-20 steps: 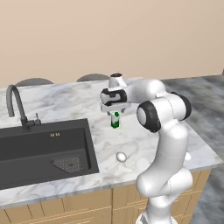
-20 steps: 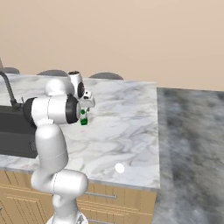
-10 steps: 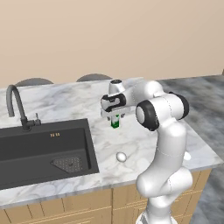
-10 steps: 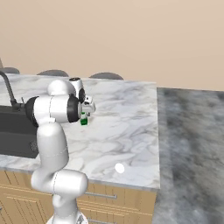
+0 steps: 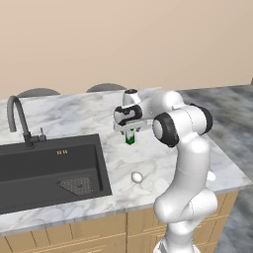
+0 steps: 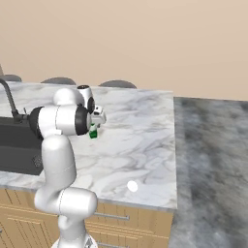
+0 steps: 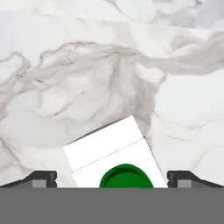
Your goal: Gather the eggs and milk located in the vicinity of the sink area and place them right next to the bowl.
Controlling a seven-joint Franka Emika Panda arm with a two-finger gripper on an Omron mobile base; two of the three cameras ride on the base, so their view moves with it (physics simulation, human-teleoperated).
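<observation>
Left base view, from the left: the black sink [image 5: 49, 170] is sunk in the marble bench [image 5: 84, 116], an egg [image 5: 137, 177] lies just right of it, and my fingers [image 5: 129, 132] stand wide apart straddling the green-capped milk carton [image 5: 130, 138], further back

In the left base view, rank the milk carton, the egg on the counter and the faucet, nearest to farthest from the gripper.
1. Milk carton: directly under the open gripper, between its fingers.
2. Egg: on the marble counter toward the front edge, right of the sink.
3. Faucet: far to the left, behind the sink.
</observation>
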